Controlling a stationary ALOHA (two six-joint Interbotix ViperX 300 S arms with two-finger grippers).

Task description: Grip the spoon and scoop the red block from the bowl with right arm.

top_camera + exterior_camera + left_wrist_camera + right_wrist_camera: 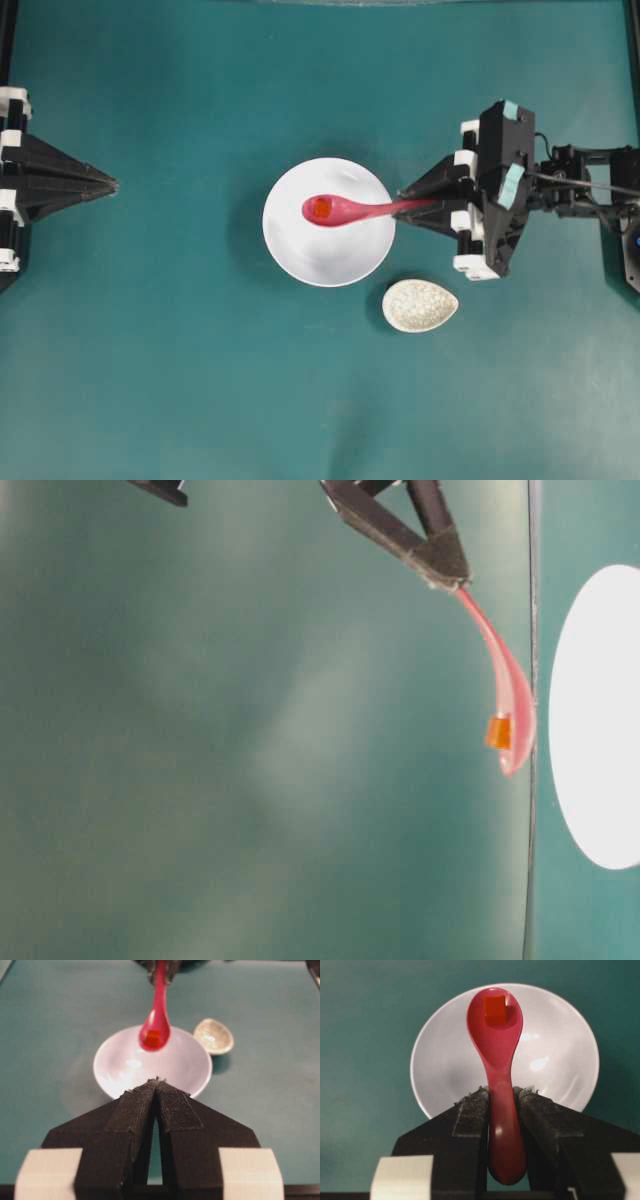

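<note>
My right gripper [405, 205] is shut on the handle of the magenta spoon [345, 210], whose scoop hangs above the white bowl [330, 255]. The small red block [321, 208] lies in the scoop. In the right wrist view the spoon [497, 1060] runs out between the closed pads, the red block [495, 1009] sits near its tip, and the bowl [560, 1060] lies below. The table-level view shows the spoon [505, 685] lifted off the bowl [600, 720], with the block [498, 732] resting in it. My left gripper [112, 184] stays at the left edge, shut and empty.
A small speckled grey-white teardrop dish [420, 305] sits on the teal table just to the lower right of the bowl, below the right gripper. The left wrist view shows the same dish [214, 1036] behind the bowl [185, 1067].
</note>
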